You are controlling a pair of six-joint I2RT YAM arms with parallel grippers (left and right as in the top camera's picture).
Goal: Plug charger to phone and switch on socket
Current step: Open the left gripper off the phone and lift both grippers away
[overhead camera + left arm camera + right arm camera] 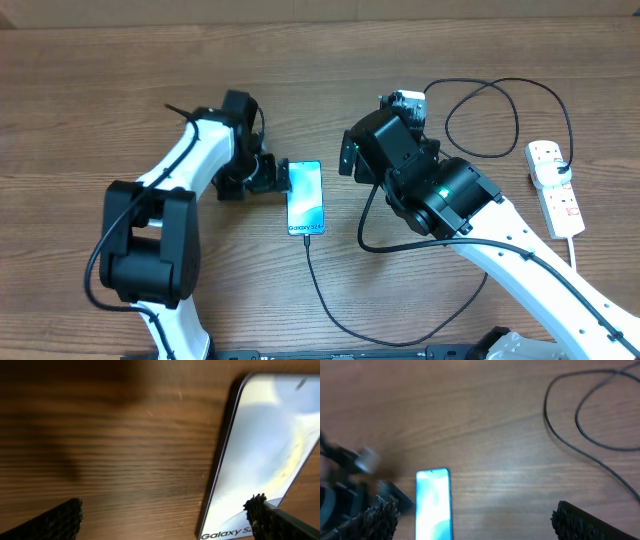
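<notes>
wood (330, 60) open beside the phone (306, 197), left gripper (165, 510) and right gripper (475, 510) both wide open (charger (311, 265) at its lower edge)

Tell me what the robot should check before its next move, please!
1. Thin black charger cable touches the Galaxy S24 end of the slim blue-screened phone: ok.
2. Cable pushed fully in: cannot tell.
3. Left hand open at the phone: ok.
4. Right hand open and empty: ok.
5. Right hand near the long white power strip: not ok, it is apart.
6. Strip switched on: cannot tell.
</notes>
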